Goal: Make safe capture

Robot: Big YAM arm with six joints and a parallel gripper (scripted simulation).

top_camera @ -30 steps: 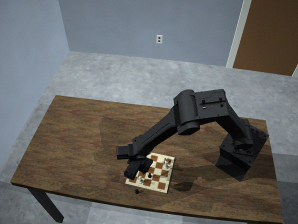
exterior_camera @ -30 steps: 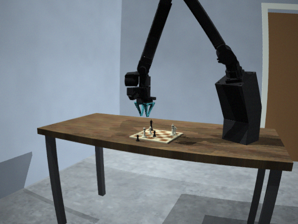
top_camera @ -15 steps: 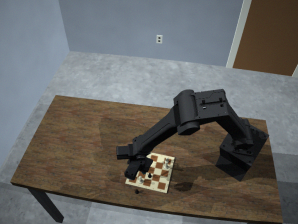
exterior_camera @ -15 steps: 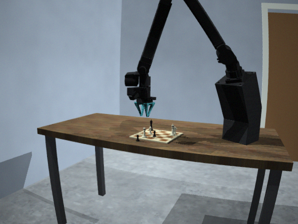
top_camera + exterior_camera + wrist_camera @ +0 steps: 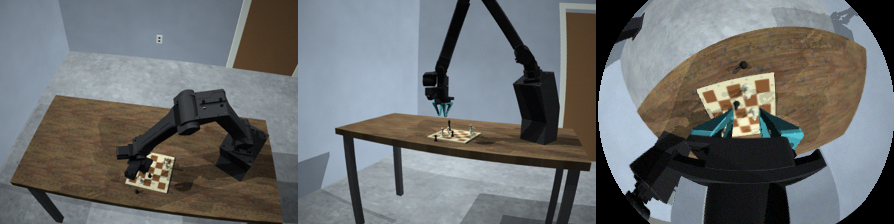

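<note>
A small chessboard [image 5: 162, 185] [image 5: 463, 139] [image 5: 715, 99] lies near the table's front edge. My gripper [image 5: 443, 114] [image 5: 746, 111] hangs well above the board's left part, fingers pointing down, partly open and empty. A tall black piece [image 5: 449, 123] stands under it; in the top view the wrist hides this piece. A small white piece [image 5: 448, 130], a white piece [image 5: 141, 179] [image 5: 442, 132] and a small black piece [image 5: 149, 175] [image 5: 452, 134] stand near it. Two white pieces [image 5: 166, 163] [image 5: 471, 129] stand at the board's far right. A black pawn [image 5: 137, 191] [image 5: 435, 138] [image 5: 741, 66] stands upright on the table just off the board.
The wooden table [image 5: 75, 140] [image 5: 398, 125] carries the arm's black base [image 5: 240, 155] [image 5: 536, 110] at its right end. The arm reaches over the board from the right.
</note>
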